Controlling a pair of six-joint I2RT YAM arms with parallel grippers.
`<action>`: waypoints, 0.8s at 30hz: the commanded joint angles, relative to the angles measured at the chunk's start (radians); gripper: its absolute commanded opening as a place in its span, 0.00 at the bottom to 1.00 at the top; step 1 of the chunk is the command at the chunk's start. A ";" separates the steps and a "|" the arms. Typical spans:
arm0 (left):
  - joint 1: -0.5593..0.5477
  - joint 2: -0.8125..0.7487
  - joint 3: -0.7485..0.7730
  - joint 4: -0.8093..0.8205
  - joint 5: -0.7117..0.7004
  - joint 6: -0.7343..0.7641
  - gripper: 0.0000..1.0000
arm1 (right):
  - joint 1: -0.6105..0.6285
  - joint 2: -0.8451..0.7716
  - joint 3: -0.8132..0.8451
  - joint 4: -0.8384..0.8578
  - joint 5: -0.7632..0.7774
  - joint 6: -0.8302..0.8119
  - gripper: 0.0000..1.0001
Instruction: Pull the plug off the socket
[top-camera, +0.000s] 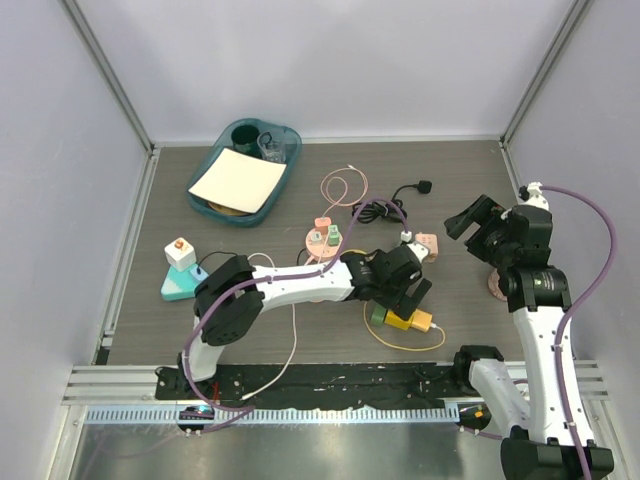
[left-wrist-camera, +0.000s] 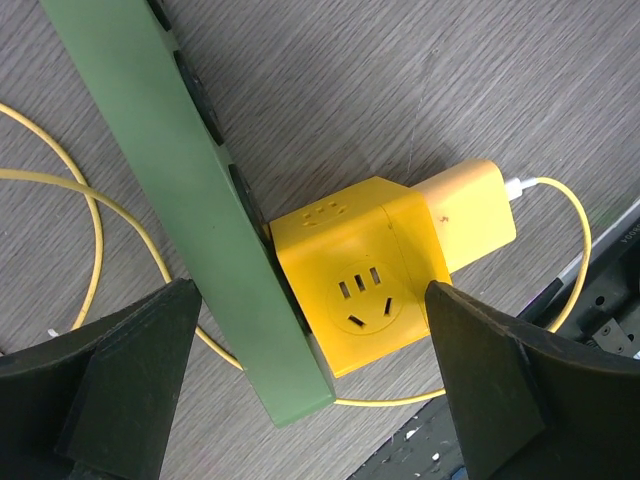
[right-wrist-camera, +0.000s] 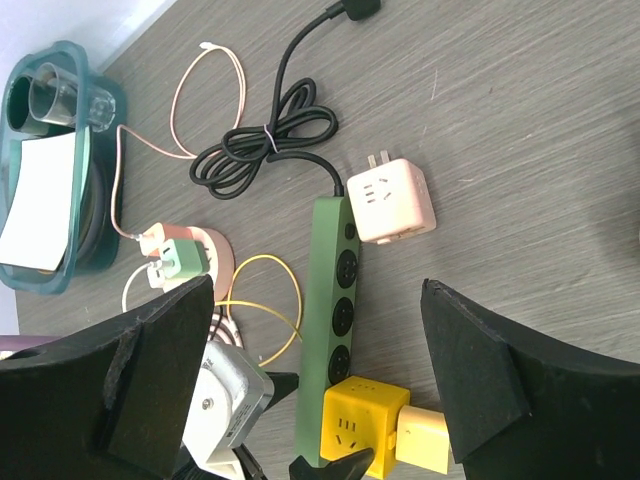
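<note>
A green power strip (left-wrist-camera: 190, 200) lies on the wooden table. A yellow cube socket (left-wrist-camera: 350, 280) sits plugged into its near end, and a pale yellow plug (left-wrist-camera: 470, 215) with a yellow cable (left-wrist-camera: 570, 250) sticks out of the cube's side. My left gripper (left-wrist-camera: 310, 400) is open and low, its fingers standing either side of the strip's end and the cube without touching them. In the top view it (top-camera: 400, 298) covers most of the strip; the cube (top-camera: 400, 321) and plug (top-camera: 422, 321) show below it. My right gripper (top-camera: 470, 222) is open and empty, raised to the right; its view shows the strip (right-wrist-camera: 335, 290) and cube (right-wrist-camera: 360, 425).
A pink-white cube adapter (top-camera: 427, 245) lies by the strip's far end, with a coiled black cord (top-camera: 385, 208) behind it. A pink round dock (top-camera: 322, 240) with chargers, a teal tray (top-camera: 290, 135) with paper and a teal stand (top-camera: 180, 285) are on the left.
</note>
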 joint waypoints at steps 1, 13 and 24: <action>-0.009 0.016 0.042 0.006 -0.034 0.012 1.00 | -0.004 -0.002 -0.002 0.042 0.000 -0.016 0.90; -0.009 -0.044 0.064 0.024 -0.054 -0.106 1.00 | -0.004 0.014 0.001 0.057 -0.009 -0.010 0.90; -0.023 0.033 0.096 -0.030 -0.074 -0.074 1.00 | -0.004 0.003 -0.022 0.065 -0.015 -0.017 0.90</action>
